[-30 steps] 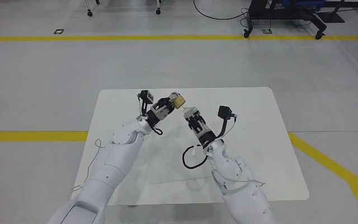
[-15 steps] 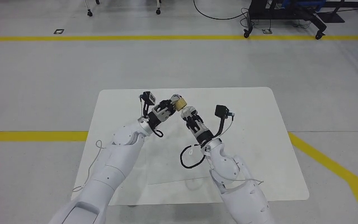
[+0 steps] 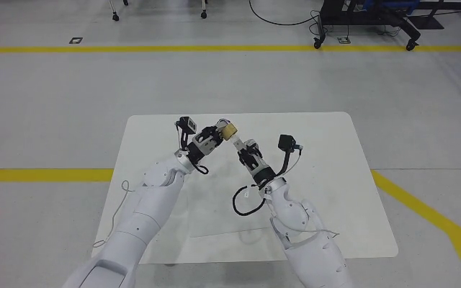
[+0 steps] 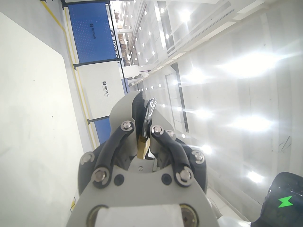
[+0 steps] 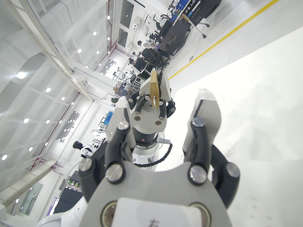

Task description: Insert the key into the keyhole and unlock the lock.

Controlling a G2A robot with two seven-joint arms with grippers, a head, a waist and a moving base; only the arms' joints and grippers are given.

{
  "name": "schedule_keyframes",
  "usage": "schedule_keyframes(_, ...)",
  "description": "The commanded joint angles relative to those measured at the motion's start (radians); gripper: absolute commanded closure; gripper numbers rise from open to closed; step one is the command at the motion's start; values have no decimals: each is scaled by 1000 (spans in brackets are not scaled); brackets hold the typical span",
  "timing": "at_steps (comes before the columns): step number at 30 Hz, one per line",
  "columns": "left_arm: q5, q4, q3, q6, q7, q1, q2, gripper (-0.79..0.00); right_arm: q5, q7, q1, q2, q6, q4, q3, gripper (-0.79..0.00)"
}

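Note:
A brass padlock [image 3: 230,132] hangs above the white table [image 3: 324,180], with my left gripper [image 3: 222,129] shut on it. In the left wrist view the brass body [image 4: 142,146] sits between the fingers of the left gripper [image 4: 144,119], and a silver part [image 4: 150,108] stands out past them. In the right wrist view a small silver key [image 5: 155,103] sticks out of the padlock [image 5: 153,85] at the end facing me. My right gripper [image 5: 164,109] is open and holds nothing. It sits just short of the key and also shows from above [image 3: 242,145].
Both grippers are raised over the far middle of the table, whose surface also shows in the right wrist view [image 5: 260,95]. Yellow floor lines [image 3: 216,49] run beyond and beside it. Racks and a cable [image 3: 360,21] stand far behind.
My right gripper edged toward the padlock, then drew back a little. The left gripper with the padlock has barely moved.

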Motion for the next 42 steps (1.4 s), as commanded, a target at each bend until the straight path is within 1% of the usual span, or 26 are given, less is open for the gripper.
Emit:
schedule_keyframes(1, 36, -21, 2, -23, 47, 22, 1, 0, 0, 0, 0, 0, 0, 0, 0, -785)
schedule_keyframes(2, 30, -36, 3, -37, 55, 36, 0, 0, 32, -4, -8, -1, 1, -7, 7, -785)
schedule_keyframes(4, -5, -60, -1, -72, 57, 60, -5, 0, 157, 2, -22, -3, 13, -25, 43, -785)
schedule_keyframes(5, -31, -70, -2, -90, 52, 72, -8, 0, 236, 15, -31, -5, 12, -38, 60, -465)
schedule_keyframes(6, -57, -75, -4, -104, 48, 80, -11, 0, 327, 42, -40, -6, 8, -53, 75, -329)
schedule_keyframes(8, -116, -84, -6, -119, 26, 92, -18, 0, 463, 98, -57, -6, 14, -72, 106, -302)
schedule_keyframes(9, -139, -85, -6, -125, 13, 95, -21, 0, 510, 132, -61, -5, 22, -77, 116, -308)
schedule_keyframes(10, -171, -85, -6, -125, 2, 98, -24, 0, 557, 165, -63, -5, 29, -80, 125, -348)
schedule_keyframes(12, -197, -73, -2, -117, -24, 94, -30, 0, 632, 220, -63, -3, 48, -81, 137, -357)
schedule_keyframes(15, -213, -53, 6, -121, -53, 83, -37, 0, 694, 276, -56, -2, 88, -77, 143, -354)
schedule_keyframes(18, -214, -36, 15, -123, -78, 72, -43, 0, 742, 294, -43, -2, 113, -66, 145, -348)
schedule_keyframes(20, -212, -27, 19, -123, -89, 64, -46, 0, 783, 310, -33, -3, 133, -58, 145, -329)
schedule_keyframes(21, -209, -23, 21, -123, -96, 61, -47, 0, 790, 312, -27, -3, 142, -54, 147, -308)
schedule_keyframes(24, -205, -15, 22, -122, -111, 47, -50, 0, 808, 319, -18, -2, 160, -49, 148, -302)
schedule_keyframes(28, -198, -7, 11, -128, -122, 26, -50, 0, 817, 316, -16, 0, 173, -47, 148, -262)
schedule_keyframes(30, -196, -5, 7, -127, -127, 21, -50, 0, 819, 313, -15, 1, 177, -47, 148, -256)
schedule_keyframes(32, -190, -1, 4, -129, -131, 16, -50, 0, 817, 313, -14, 2, 180, -48, 148, -231)
schedule_keyframes(33, -188, 0, 2, -129, -133, 15, -50, 0, 815, 313, -13, 2, 183, -49, 147, -200)
schedule_keyframes(37, -170, 2, -1, -129, -139, 8, -49, 0, 808, 312, -6, 4, 191, -54, 142, -182)
schedule_keyframes(38, -165, 3, -1, -128, -141, 7, -49, 0, 807, 312, -3, 4, 193, -55, 140, -160)
schedule_keyframes(40, -161, 2, -3, -126, -140, 5, -49, 0, 804, 309, 2, 4, 195, -55, 136, -89)
schedule_keyframes(42, -155, 2, -4, -124, -140, 4, -50, 0, 799, 303, 6, 5, 197, -53, 133, -62)
